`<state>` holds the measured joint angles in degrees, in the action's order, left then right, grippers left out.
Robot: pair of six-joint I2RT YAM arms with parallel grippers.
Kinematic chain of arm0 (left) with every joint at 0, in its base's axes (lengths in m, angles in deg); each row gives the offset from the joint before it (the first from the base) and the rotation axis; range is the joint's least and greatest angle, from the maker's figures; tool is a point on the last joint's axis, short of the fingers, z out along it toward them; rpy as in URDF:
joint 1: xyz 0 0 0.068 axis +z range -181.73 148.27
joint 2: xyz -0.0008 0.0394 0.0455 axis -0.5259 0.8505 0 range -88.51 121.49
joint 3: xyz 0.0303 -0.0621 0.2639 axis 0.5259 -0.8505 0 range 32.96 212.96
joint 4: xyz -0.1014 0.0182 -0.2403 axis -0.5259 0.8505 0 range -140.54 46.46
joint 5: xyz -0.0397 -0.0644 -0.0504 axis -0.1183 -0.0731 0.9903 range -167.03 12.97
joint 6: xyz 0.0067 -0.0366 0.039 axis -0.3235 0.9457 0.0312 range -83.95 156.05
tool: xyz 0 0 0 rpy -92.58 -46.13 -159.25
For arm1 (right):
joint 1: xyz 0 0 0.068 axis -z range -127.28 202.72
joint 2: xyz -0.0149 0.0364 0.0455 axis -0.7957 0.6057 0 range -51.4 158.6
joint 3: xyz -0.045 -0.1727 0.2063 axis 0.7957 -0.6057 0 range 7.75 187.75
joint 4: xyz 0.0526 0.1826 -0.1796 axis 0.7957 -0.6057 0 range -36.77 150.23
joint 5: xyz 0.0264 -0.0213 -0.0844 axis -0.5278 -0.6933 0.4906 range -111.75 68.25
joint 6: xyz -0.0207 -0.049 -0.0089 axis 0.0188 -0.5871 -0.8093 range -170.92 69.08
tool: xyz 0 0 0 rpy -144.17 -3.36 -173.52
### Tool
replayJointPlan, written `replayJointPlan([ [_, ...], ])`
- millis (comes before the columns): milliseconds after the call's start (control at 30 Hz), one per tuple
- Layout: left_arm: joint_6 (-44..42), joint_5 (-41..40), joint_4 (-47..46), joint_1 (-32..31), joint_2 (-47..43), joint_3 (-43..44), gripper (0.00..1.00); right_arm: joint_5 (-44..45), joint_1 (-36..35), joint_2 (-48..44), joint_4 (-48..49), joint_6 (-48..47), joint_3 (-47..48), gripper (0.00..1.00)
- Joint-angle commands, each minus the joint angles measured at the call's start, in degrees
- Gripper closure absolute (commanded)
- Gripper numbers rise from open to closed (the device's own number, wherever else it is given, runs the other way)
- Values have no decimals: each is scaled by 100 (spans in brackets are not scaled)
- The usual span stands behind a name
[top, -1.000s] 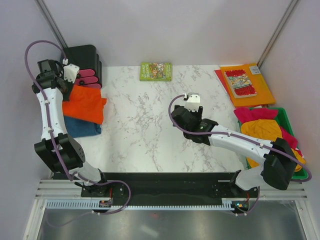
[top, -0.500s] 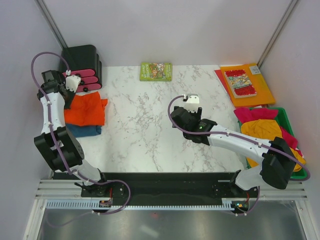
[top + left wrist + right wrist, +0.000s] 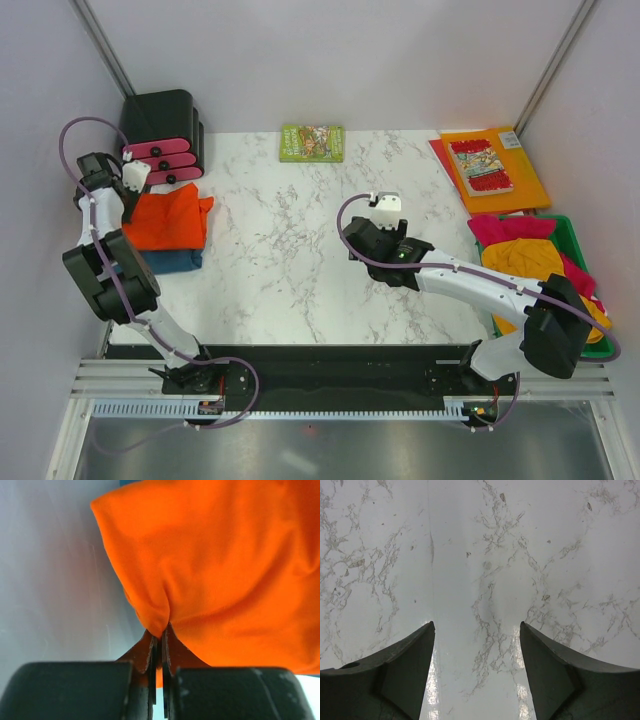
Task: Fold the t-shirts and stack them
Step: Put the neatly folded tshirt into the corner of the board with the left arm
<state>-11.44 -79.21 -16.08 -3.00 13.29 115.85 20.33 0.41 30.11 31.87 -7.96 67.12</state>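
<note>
A white marble tabletop (image 3: 280, 270) is seen from above, with two robot arms reaching in from its near edge.

At the far left, a bright orange-red t-shirt (image 3: 170, 222) lies folded on a teal-blue t-shirt (image 3: 172, 262), whose near edge shows beneath it. The pile sits at the left edge of the tabletop, just in front of a black stand (image 3: 165, 112) holding pink items. The left gripper (image 3: 160, 639) is at the orange shirt's near left corner. In the left wrist view its jaws are pressed together on a pinch of the orange cloth, which bunches into a fold above them.

The right gripper (image 3: 477, 626) hangs over bare marble near the middle of the tabletop, well apart from any cloth. Its jaws are spread wide with nothing between them.

At the right edge, a green bin (image 3: 578, 228) holds two crumpled shirts – a mustard-yellow t-shirt (image 3: 525, 260) and a magenta-pink t-shirt (image 3: 508, 228) – tangled together.

Beyond the bin lies a flat orange folder (image 3: 525, 178) with a comic book (image 3: 482, 165) on it. A small green book (image 3: 312, 142) lies at the far edge.
</note>
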Motion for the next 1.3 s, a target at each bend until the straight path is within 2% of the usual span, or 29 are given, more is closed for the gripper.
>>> replayJointPlan([
  [0,-410,-231,-694,159,112,-150,98,54,-68,-31,-161,230,127,24],
  [233,-367,-346,-976,414,200,-318,98,107,-156,57,-196,353,180,24],
  [300,-183,-57,-924,475,34,-274,81,107,-183,110,-205,362,215,24],
  [333,-113,93,-854,528,-54,-256,67,89,-209,136,-205,362,232,24],
  [367,71,190,-801,537,-290,-221,37,98,-244,197,-196,371,250,24],
  [400,177,583,-705,563,-423,-221,25,89,-270,224,-188,380,267,24],
  [467,528,840,-634,572,-782,-265,7,72,-349,356,-161,423,303,24],
  [600,1266,1744,-124,563,-1030,-291,1,1,-499,611,-161,494,382,24],
  [633,1564,1912,94,555,-1030,-317,1,1,-569,707,-161,511,408,24],
  [700,1803,2411,228,563,-987,-492,12,-7,-613,786,-152,520,505,24],
  [733,2013,2554,228,563,-943,-580,32,-7,-639,865,-161,512,540,24],
  [800,2190,2878,254,546,-733,-773,56,-25,-657,919,-170,468,671,24],
  [833,2330,2941,254,537,-662,-827,75,-8,-666,962,-179,450,715,24],
  [933,2428,3074,255,520,-354,-1020,98,10,-675,989,-223,433,874,24],
  [1133,2069,2987,290,493,-380,-1617,98,72,-692,954,-354,494,892,24],
  [1267,1822,2531,333,440,-153,-1786,98,28,-692,1006,-354,582,848,24],
])
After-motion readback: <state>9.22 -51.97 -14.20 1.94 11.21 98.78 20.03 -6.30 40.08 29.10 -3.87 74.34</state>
